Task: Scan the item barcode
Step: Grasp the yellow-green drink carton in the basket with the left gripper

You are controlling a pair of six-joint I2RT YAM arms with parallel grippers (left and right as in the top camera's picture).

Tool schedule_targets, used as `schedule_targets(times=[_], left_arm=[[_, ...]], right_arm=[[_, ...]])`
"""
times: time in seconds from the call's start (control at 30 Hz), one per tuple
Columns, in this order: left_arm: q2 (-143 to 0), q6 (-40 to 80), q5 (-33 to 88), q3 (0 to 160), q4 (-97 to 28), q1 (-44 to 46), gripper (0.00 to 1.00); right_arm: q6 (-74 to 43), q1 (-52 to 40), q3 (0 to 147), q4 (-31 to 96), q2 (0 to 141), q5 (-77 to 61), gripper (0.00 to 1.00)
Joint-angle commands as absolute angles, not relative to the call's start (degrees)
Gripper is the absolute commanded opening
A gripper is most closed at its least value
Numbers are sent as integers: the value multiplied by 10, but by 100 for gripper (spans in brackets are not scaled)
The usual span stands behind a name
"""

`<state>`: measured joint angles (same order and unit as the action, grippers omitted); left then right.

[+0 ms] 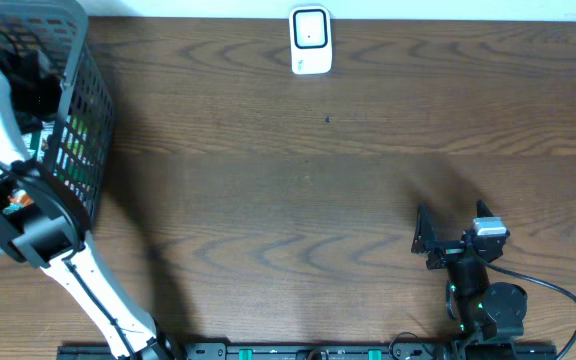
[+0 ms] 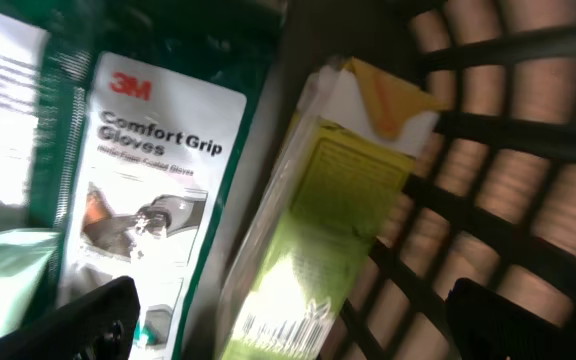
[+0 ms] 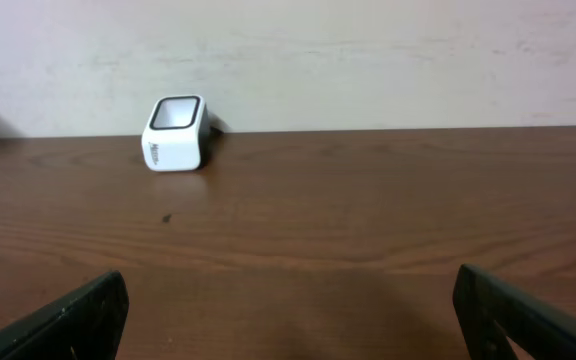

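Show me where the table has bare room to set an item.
The table is bare from the basket across to the right gripper, and forward of the barcode scanner. Crowded: inside the basket, around the 3M gloves pack and yellow-green packet.

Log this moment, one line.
item not yet picked | left gripper: open, in grey mesh basket, over yellow-green packet | right gripper: open, empty | white box-shaped scanner: far table edge

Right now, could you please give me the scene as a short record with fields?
basket: far left, packs inside
left gripper: open, empty, inside the basket
gloves pack: in the basket, label up
yellow pack: beside gloves pack, next to basket wall, barcode visible
scanner: white, far centre, untouched
right gripper: open, empty, facing scanner
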<state>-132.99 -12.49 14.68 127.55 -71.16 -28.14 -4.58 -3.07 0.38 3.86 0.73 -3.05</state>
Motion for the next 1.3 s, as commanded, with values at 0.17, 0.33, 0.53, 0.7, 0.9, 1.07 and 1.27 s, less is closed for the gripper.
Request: schedule_targets(times=[0.17,0.33,0.53,0.7,0.9,1.07,1.27], left_arm=[[-1349,-130,158,1201,-655,-267,95],[-1349,-128,159,1187,-636,-267,59],[-1350,-128,159,1183,-637,-267,41],[-1350,-102,159,1183,-630,-268,39],[-1328,-79,158,1206,-628,-270,34],[-1260,-65,135,1223,-624,-273,34],[-1130,-37,62,1227,-605,-273,34]], right_arm=[[-53,-34,3,41,5,-33,99],[-53,-34,3,41,5,-33,99],[-53,-34,3,41,5,-33,99],[-53,-34,3,41,5,-33,99],[-53,-34,3,41,5,-33,99],[-53,-34,3,41,5,-33,99],[-53,-34,3,41,5,-33,99]])
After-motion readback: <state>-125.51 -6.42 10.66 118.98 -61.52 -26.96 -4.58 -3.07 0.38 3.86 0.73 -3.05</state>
